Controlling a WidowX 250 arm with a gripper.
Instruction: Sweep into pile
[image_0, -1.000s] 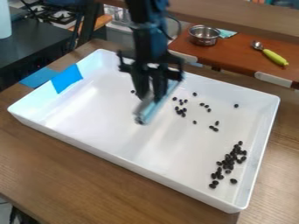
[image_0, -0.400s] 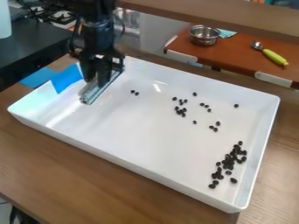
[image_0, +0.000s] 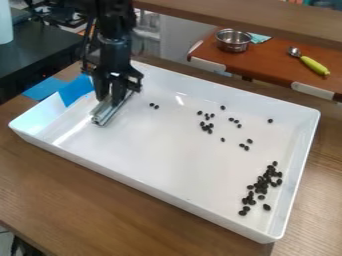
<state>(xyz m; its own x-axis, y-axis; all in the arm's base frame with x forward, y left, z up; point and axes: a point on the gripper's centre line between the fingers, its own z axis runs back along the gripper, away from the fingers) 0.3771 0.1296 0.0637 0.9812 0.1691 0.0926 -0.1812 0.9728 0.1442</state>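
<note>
The one camera looks down at a slant from above the near side of the white tray, facing across it toward the metal bowl beyond its far side. It stands near enough that the tray spans most of the view, yet takes in all four corners and the wooden table before the tray.

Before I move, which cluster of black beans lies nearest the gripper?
The pair just right of the gripper in the picture: only two beans, apart from the middle scatter and big pile.
</note>
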